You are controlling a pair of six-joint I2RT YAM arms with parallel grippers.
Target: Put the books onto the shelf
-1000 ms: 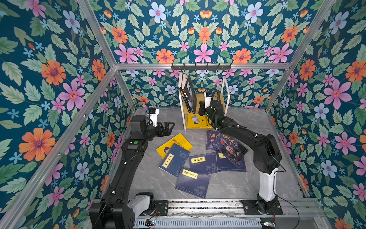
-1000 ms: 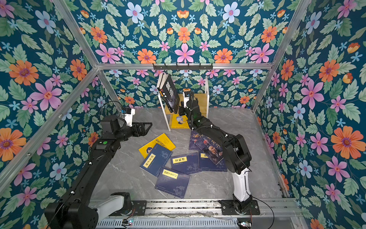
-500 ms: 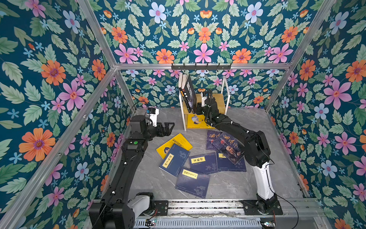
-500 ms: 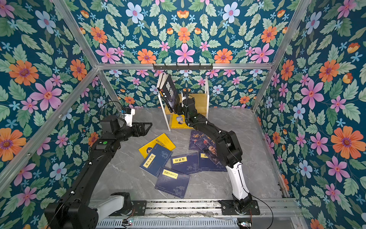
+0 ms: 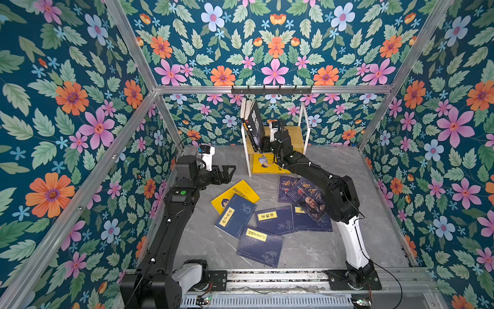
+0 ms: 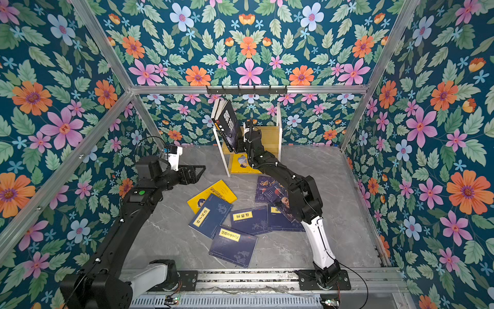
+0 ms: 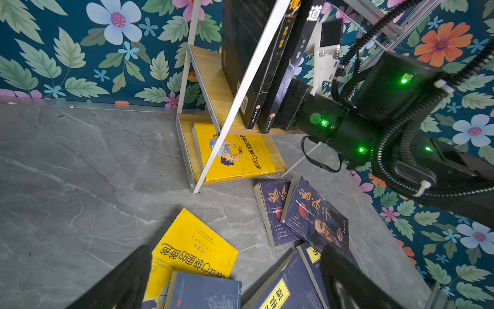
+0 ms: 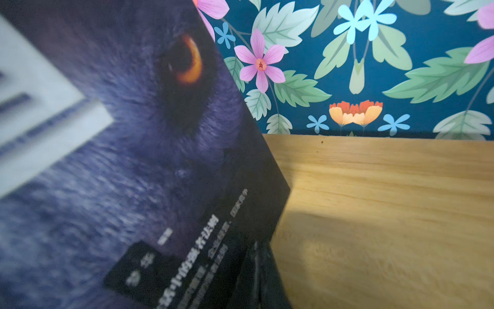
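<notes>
Shelf (image 5: 295,136): it stands against the back wall, with two tiers.
Upper tier: at least two black books (image 5: 255,125) stand here, tilted toward the post on the left arm's side; the exact count is unclear.
Lower tier: a flat yellow book (image 5: 264,163) lies on the bottom board.
Right gripper (image 5: 265,144): closed and holding nothing, it sits at the upper tier hard against the cover of the outermost black book, apparently steadying it.
Left gripper (image 5: 228,172): wide open and empty, it hangs in the air beside the shelf, over the tabletop (image 5: 213,248).
Left to shelve: seven books lie overlapping in front of the shelf, namely a loose yellow book (image 5: 240,191), four navy books (image 5: 235,214) and two purple books (image 5: 307,198).
Progress: roughly a third seems shelved, and the pile is untouched.
</notes>
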